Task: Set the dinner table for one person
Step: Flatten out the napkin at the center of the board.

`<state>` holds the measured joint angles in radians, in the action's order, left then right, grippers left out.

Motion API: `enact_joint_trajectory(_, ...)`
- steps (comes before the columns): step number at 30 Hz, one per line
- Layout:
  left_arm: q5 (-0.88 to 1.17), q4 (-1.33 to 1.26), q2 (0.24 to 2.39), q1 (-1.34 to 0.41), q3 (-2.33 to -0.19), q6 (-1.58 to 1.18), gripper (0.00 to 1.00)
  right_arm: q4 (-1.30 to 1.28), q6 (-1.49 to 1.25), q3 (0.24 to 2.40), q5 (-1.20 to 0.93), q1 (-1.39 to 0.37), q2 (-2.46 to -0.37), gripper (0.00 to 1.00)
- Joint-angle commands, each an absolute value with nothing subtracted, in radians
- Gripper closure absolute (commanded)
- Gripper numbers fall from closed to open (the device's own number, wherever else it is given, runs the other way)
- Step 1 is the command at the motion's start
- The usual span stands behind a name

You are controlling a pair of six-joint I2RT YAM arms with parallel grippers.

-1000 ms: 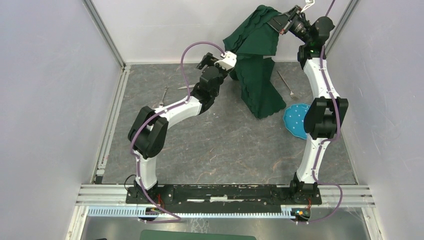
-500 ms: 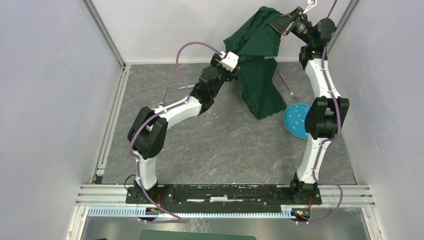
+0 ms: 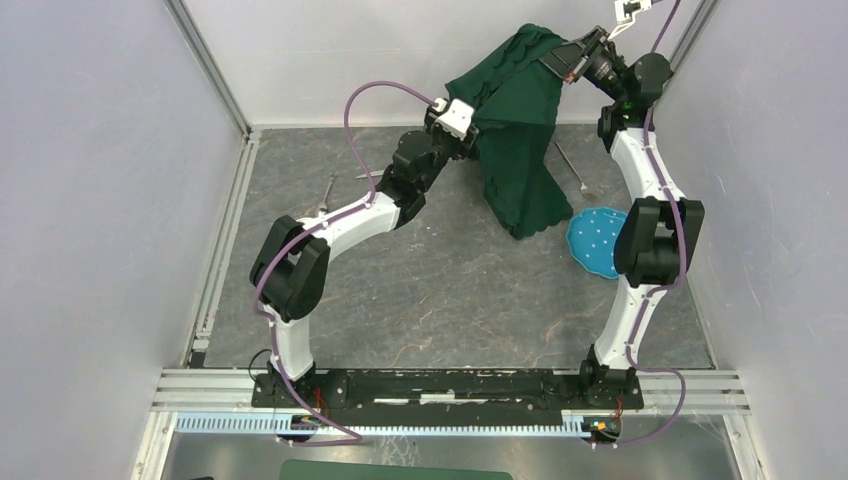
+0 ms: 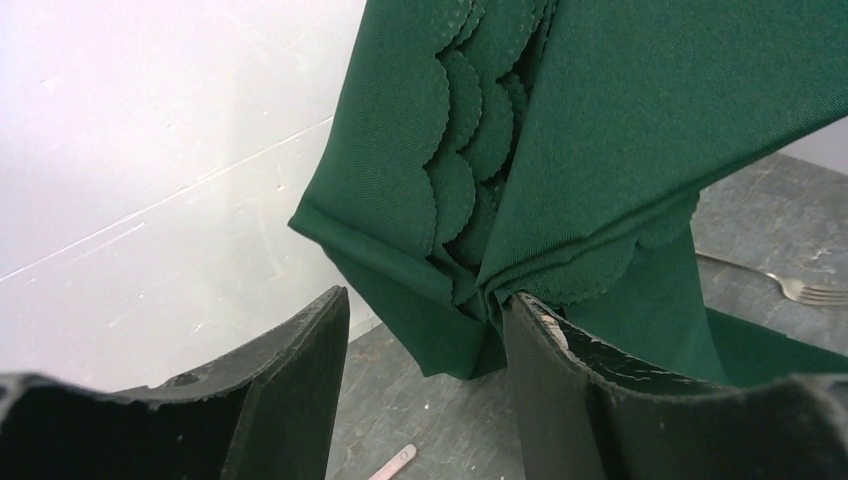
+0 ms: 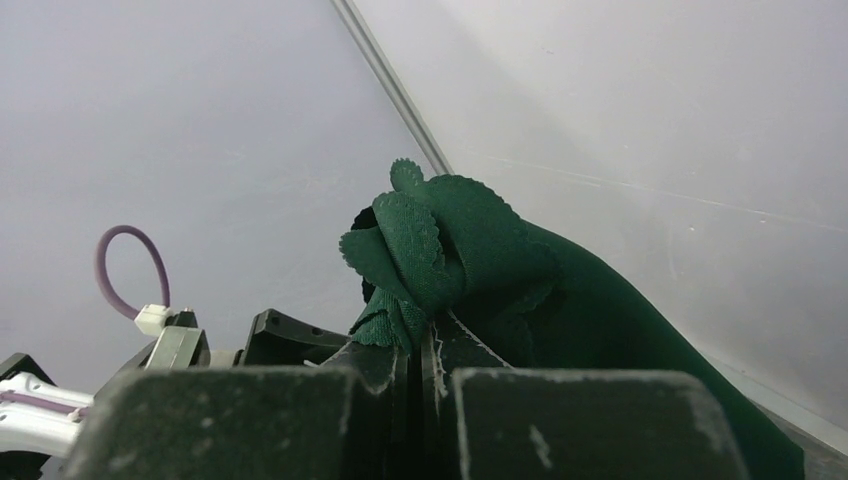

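1. The dinner table (image 3: 450,300), a wide dark-grey stone-look slab with faint veins, lies flat under both arms. Its near half is where the cloth would probably be spread. If the cloth comes down bunched, that space is lost.
2. The round blue white-dotted plate (image 3: 592,240) sits at the right, with the trailing end of the dark green scallop-edged cloth (image 3: 515,130) resting on the table just beside it. A sideways pull could drag that end over the plate and shove it.
3. The slim metal fork (image 3: 572,165) lies further back on the right, close to the hanging cloth. It could be swept along the same way.
4. The left gripper (image 4: 428,310) has its jaws apart around a folded corner, with only the right finger touching fabric. Several scalloped layers are stacked there, so it may pinch too many, or just an edge that slips free.
5. Farthest and highest, the right gripper (image 5: 425,340) is clenched on a crumpled wad of the cloth. With so little bite, tension from the left arm could tear the cloth out.
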<state>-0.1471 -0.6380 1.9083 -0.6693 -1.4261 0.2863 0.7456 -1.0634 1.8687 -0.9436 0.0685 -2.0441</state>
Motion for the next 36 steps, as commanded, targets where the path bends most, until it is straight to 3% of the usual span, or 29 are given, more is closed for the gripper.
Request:
enact_joint_trajectory(1,-0.079,-0.710,1.909,-0.670,-1.495,0.238,0.37,0.899,-1.108,1.860,-0.945,0.074,-1.932,1.00)
enact_joint_trajectory(8,-0.037,-0.714,1.901,-0.670,-1.475,0.176,0.40,0.783,-1.099,1.998,-0.967,0.074,-1.928,1.00)
enact_joint_trajectory(17,-0.040,-0.691,1.849,-0.692,-1.421,0.193,0.42,0.465,-0.871,2.086,-0.981,0.122,-1.846,1.00)
enact_joint_trajectory(36,-0.197,-0.910,1.860,-0.790,-1.339,0.450,0.41,0.616,-1.043,1.970,-0.985,0.174,-1.753,1.00)
